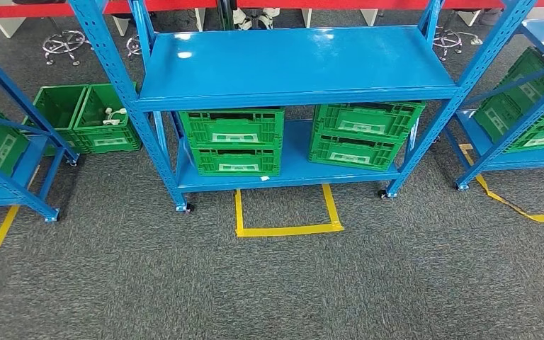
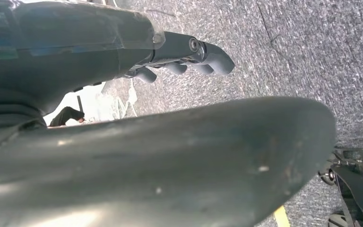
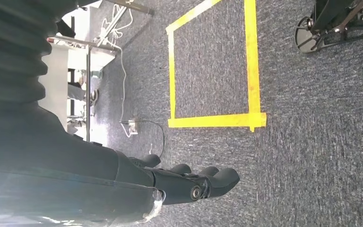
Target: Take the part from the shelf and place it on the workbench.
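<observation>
Both hands, the left hand [image 2: 189,59] and the right hand [image 3: 189,182], hang loose holding nothing, and the white part [image 1: 115,115] in the green bin [image 1: 106,134] looks light, best grabbed around its middle.

I stand in a warehouse-style storeroom: a blue steel shelf rack [image 1: 297,67] fills the frame's centre, green plastic crates [image 1: 234,140] sit on its lower tier, and yellow floor tape [image 1: 287,228] marks grey carpet [image 1: 269,290] below.

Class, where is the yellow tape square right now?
In the head view, the yellow tape square lies on the carpet before the middle blue shelf, below its green crates.
</observation>
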`<action>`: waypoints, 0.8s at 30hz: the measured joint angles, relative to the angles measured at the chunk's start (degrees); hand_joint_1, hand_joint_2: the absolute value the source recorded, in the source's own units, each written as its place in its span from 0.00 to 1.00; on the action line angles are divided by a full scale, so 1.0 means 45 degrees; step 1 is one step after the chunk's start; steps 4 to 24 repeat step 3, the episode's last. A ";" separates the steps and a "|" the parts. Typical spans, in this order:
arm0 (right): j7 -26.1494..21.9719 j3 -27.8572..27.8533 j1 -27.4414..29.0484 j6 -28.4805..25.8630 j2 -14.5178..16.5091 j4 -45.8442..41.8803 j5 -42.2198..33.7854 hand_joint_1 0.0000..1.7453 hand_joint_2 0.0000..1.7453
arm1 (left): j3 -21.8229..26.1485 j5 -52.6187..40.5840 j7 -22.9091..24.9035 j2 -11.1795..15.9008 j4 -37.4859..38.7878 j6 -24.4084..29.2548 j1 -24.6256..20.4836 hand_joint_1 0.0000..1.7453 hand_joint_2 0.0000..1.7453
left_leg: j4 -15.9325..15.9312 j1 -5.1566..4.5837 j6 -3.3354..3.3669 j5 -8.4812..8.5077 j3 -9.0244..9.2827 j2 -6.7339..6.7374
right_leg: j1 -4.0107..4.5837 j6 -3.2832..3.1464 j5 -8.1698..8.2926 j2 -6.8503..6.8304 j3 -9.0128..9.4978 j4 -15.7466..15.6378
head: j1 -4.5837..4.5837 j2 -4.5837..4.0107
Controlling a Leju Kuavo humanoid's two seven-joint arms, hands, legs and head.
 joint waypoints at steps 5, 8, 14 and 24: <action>0.0000 0.0001 -0.0001 0.0000 -0.0006 0.0000 0.0000 0.00 1.00 | 0.0000 0.0000 0.0000 -0.0006 0.0000 0.0000 0.0000 0.00 0.00 | -0.0001 0.0002 0.0000 0.0000 0.0000 0.0000 | 0.0001 0.0001 -0.0003 0.0000 0.0000 0.0003 | 0.0000 0.0000; 0.0000 0.0001 -0.0001 0.0000 -0.0006 0.0000 0.0000 0.00 1.00 | 0.0000 0.0000 0.0000 -0.0006 0.0000 0.0000 0.0000 0.00 0.00 | -0.0001 0.0002 0.0000 0.0000 0.0000 0.0000 | 0.0001 0.0001 -0.0003 0.0000 0.0000 0.0003 | 0.0000 0.0000; 0.0000 0.0001 -0.0001 0.0000 -0.0006 0.0000 0.0000 0.00 1.00 | 0.0000 0.0000 0.0000 -0.0006 0.0000 0.0000 0.0000 0.00 0.00 | -0.0001 0.0002 0.0000 0.0000 0.0000 0.0000 | 0.0001 0.0001 -0.0003 0.0000 0.0000 0.0003 | 0.0000 0.0000; 0.0000 0.0001 -0.0001 0.0000 -0.0006 0.0000 0.0000 0.00 1.00 | 0.0000 0.0000 0.0000 -0.0006 0.0000 0.0000 0.0000 0.00 0.00 | -0.0001 0.0002 0.0000 0.0000 0.0000 0.0000 | 0.0001 0.0001 -0.0003 0.0000 0.0000 0.0003 | 0.0000 0.0000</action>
